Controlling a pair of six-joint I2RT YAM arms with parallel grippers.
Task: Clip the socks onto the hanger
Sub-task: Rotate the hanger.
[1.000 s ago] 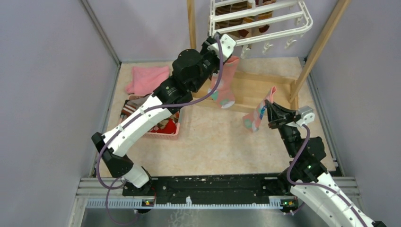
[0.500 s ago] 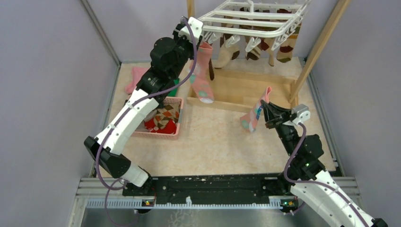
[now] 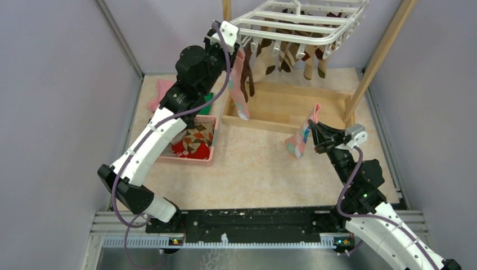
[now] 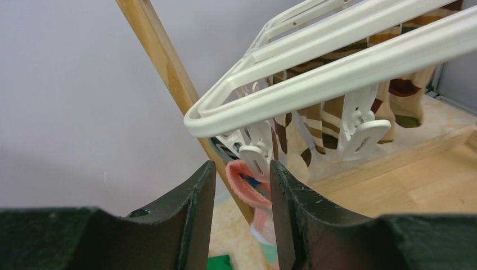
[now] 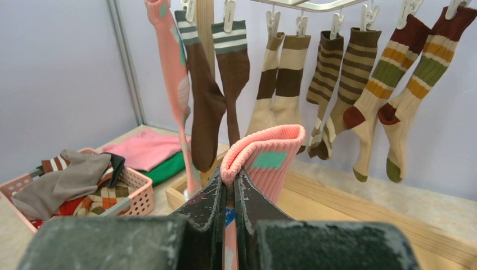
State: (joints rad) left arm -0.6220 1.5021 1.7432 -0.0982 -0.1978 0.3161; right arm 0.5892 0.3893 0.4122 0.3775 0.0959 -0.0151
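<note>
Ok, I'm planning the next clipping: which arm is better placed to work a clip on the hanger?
Left. The left end effector is up at the hanger's corner, fingers either side of a clip. The right end effector is shut on a pink sock, low and clear of the hanger.

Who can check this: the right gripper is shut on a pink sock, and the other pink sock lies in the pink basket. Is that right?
Not quite. The right gripper is shut on a pink sock, but the other pink sock hangs from the white hanger, beside the brown socks, not in the pink basket. The right wrist view shows it.
</note>
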